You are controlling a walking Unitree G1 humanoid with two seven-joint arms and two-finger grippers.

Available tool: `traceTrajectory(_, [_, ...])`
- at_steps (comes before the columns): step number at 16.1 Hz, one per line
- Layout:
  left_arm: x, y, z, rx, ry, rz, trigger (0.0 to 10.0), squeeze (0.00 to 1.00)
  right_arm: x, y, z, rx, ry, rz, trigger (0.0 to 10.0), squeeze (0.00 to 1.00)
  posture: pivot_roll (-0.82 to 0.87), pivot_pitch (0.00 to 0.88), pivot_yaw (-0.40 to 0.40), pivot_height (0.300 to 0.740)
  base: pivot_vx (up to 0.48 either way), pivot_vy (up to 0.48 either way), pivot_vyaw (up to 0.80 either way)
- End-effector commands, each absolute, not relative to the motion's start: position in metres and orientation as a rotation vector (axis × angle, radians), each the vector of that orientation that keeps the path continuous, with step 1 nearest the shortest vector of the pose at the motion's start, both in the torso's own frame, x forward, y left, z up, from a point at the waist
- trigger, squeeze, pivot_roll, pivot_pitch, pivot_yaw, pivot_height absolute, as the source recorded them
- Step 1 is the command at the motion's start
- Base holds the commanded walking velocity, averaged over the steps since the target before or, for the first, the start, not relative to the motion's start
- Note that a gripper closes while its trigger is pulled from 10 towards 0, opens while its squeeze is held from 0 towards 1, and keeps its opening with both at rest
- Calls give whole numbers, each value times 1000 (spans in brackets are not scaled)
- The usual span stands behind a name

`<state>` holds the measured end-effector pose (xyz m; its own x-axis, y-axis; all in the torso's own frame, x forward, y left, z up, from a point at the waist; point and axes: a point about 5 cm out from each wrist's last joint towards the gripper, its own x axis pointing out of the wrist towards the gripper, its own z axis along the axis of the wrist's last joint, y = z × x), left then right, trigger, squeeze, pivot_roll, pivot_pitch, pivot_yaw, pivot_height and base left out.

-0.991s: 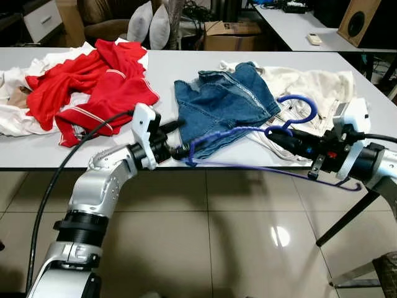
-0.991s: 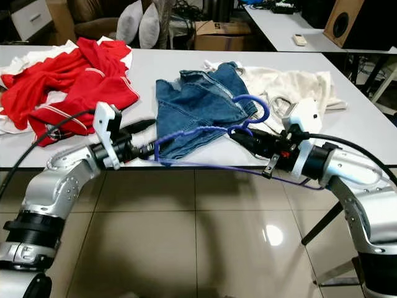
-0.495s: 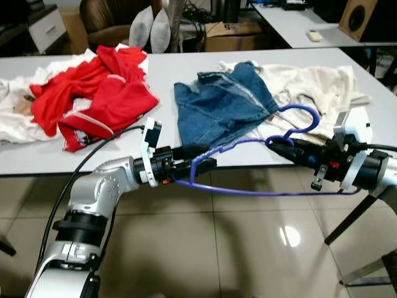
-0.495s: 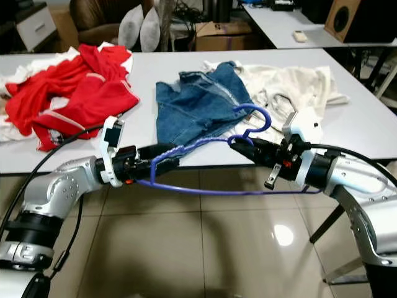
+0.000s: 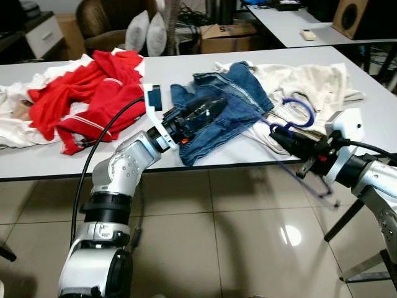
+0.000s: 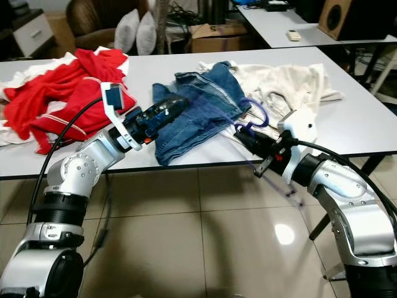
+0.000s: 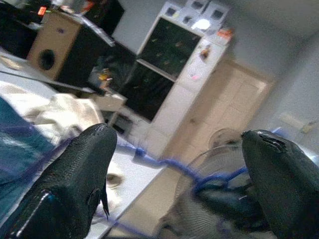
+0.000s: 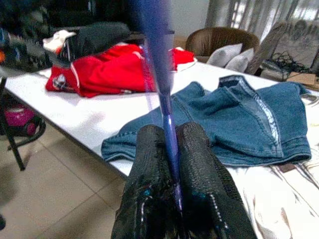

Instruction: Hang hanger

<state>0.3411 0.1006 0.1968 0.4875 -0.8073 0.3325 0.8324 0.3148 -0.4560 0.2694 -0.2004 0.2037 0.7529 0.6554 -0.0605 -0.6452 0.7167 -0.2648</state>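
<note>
My right gripper [image 5: 280,133] is shut on the blue hanger [image 5: 298,109] just below its hook, at the white table's [image 5: 186,62] front right edge. The rest of the hanger stretches blurred from over the denim down past the table edge. In the right wrist view both fingers [image 8: 149,164] pinch the blue hanger [image 8: 160,84]. My left gripper [image 5: 208,110] is open and holds nothing, lifted over the blue denim garment [image 5: 239,93]. In the left wrist view the fingers [image 7: 79,179] stand wide apart, with the blurred hanger [image 7: 199,177] far beyond them.
Red clothes [image 5: 87,87] lie at the table's left and a cream garment [image 5: 313,84] at its right. Behind stand a cardboard box [image 5: 226,34], cushions [image 5: 146,31], a second table [image 5: 298,28] and a speaker [image 5: 353,15]. A table leg [image 5: 344,217] slants at the right.
The left gripper has let go of the hanger's end and swung up over the denim. The hanger now hangs from the right gripper alone, blurred. The camera has shifted.
</note>
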Motion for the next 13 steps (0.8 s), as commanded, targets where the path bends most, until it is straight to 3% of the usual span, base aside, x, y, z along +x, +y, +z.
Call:
traceTrajectory(1, [341,103,198,-552,-54,-1047,10000,1000,270,-200,212,-268,-80,730,10000,0,-162,0,90,740,0,0,0])
traceTrajectory(8, [357,138,203,-260,-207,-598,10000,992,269,-201,215,-244,-109,715,10000,0,-157,0,88,740,0,0,0])
traceTrajectory(11, [356,142,195,-162,-191,-507,10000,980,269,-197,215,-233,-117,701,10000,0,-156,0,82,740,0,0,0])
traceTrajectory(13, [357,144,184,-30,-145,-437,10000,973,278,-196,210,-342,-90,594,10000,0,-149,0,68,740,0,0,0])
